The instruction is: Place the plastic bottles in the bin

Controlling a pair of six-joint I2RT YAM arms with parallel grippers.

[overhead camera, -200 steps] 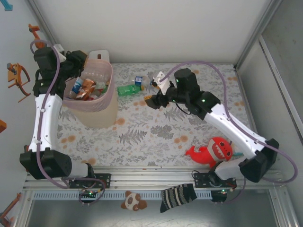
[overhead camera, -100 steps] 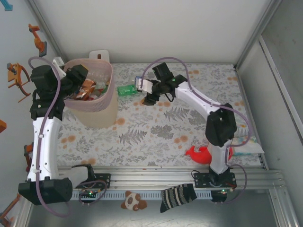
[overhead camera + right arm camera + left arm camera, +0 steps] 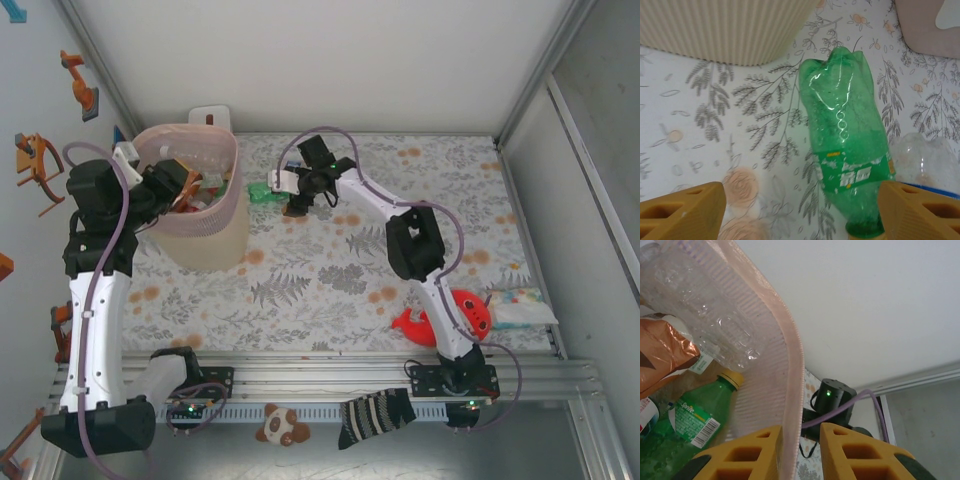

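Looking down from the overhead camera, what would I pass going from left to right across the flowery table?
The pink bin → green bottle → red plush toy → white packet.

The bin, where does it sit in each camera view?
Top external: bin upper left.
Left wrist: its pink rim curves down to bottom centre, between the left gripper's jaws.
Right wrist: cream ribbed wall, top left.
Shared landmark: green bottle beside it, central in right wrist.
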